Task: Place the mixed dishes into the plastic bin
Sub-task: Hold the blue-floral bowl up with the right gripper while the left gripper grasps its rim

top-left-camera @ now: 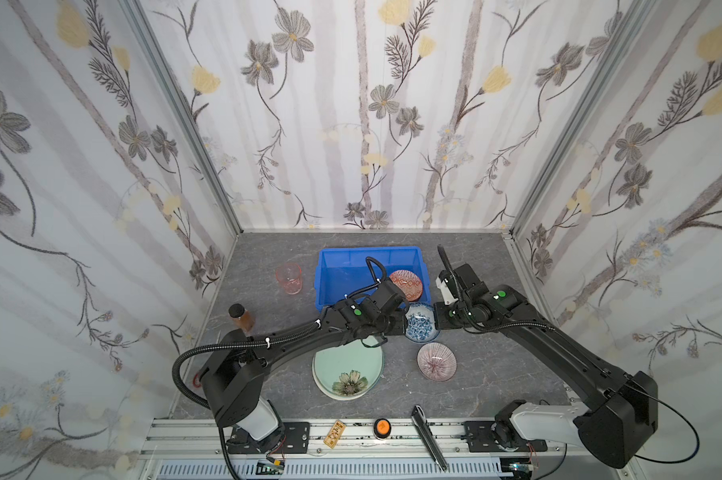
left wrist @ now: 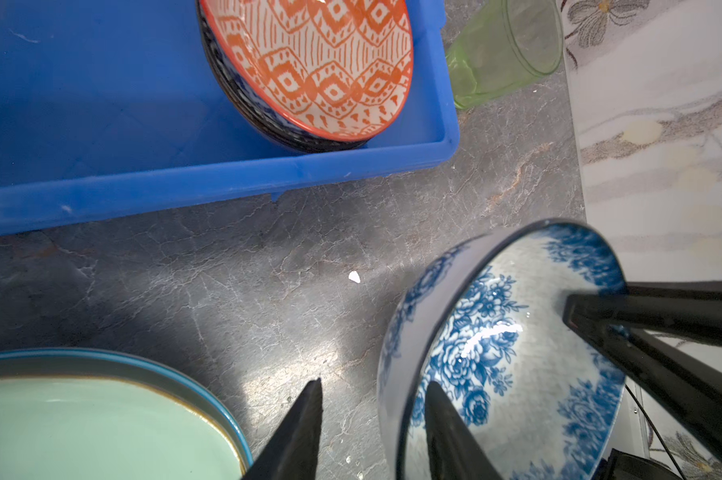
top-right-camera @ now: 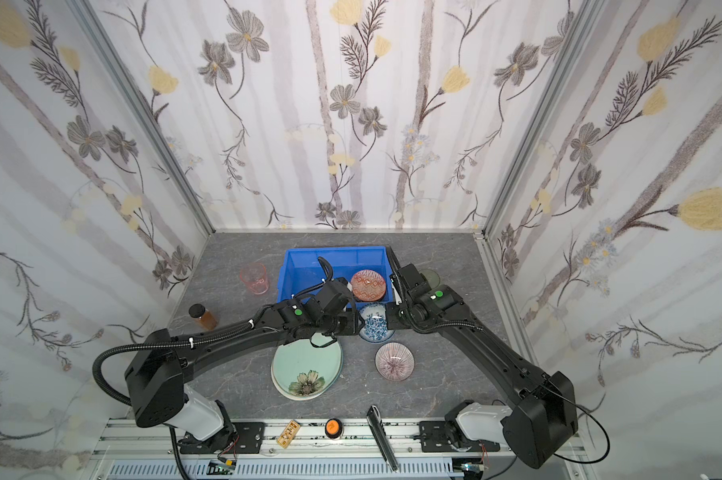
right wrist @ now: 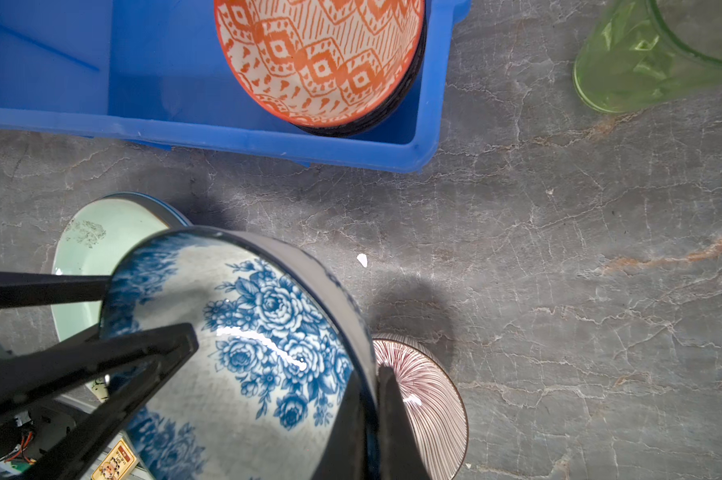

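Note:
A blue floral bowl [top-left-camera: 421, 328] [top-right-camera: 376, 326] hangs tilted above the grey table, just in front of the blue plastic bin [top-left-camera: 367, 251] [left wrist: 226, 178]. My right gripper [right wrist: 369, 374] is shut on its rim. My left gripper [left wrist: 375, 382] is open and straddles the opposite rim, one finger inside the bowl [left wrist: 496, 353] and one outside with a gap. Inside the bin an orange bowl [top-left-camera: 405, 285] [right wrist: 321, 58] rests on a dark one. On the table are a pale green flower plate [top-left-camera: 342, 365], a striped bowl [top-left-camera: 437, 361], a pink tumbler [top-left-camera: 289, 278] and a green tumbler [top-right-camera: 429, 276].
An amber jar with a black lid [top-left-camera: 241, 318] stands behind the left arm. The green plate lies on top of another plate with a cream rim [left wrist: 209, 390]. Papered walls close in three sides. A metal rail [top-left-camera: 351, 432] with small items runs along the front.

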`<state>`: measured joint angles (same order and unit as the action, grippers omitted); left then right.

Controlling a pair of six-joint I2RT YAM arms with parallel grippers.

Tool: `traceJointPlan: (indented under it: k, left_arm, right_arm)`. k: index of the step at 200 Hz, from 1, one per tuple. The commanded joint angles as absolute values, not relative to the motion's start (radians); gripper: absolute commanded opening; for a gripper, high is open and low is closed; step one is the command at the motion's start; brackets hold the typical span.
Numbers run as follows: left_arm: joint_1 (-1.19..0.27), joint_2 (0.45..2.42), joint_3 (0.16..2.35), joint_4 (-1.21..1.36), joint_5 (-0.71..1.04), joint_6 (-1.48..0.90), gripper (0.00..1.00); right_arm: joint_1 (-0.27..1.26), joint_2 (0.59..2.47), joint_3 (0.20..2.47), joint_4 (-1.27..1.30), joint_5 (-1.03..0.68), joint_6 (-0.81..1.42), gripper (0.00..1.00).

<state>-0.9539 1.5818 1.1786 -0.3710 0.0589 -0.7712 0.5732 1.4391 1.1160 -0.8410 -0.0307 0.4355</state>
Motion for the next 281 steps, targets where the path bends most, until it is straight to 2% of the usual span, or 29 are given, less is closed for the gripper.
traceJointPlan:
  k: [1,91,149,194,213,281]
  left_arm:
    - [-0.953,1.586,1.192,-0.351,0.031,-0.781,0.37]
    - [-0.954,1.589,1.184,-0.351,0.026,-0.773,0.2]
    - [-0.953,1.594,1.184,-0.351,0.03,-0.769,0.14]
    - [-0.953,1.592,1.184,-0.351,0.028,-0.767,0.0]
    - [-0.953,1.592,1.184,-0.351,0.028,-0.764,0.0]
    - [-0.953,1.589,1.184,-0.353,0.024,-0.75,0.0]
  right_arm:
    - [0.579,1.437,1.116,-0.779,-0.048,0.437,0.0]
    - [0.594,1.433,1.103,-0.772,-0.043,0.454,0.0]
    - [0.6,1.44,1.104,-0.764,-0.048,0.46,0.0]
    - [0.602,1.45,1.111,-0.76,-0.049,0.459,0.0]
    - [0.603,1.451,1.112,-0.758,-0.05,0.46,0.0]
    - [0.602,1.445,1.112,-0.754,-0.043,0.463,0.16]
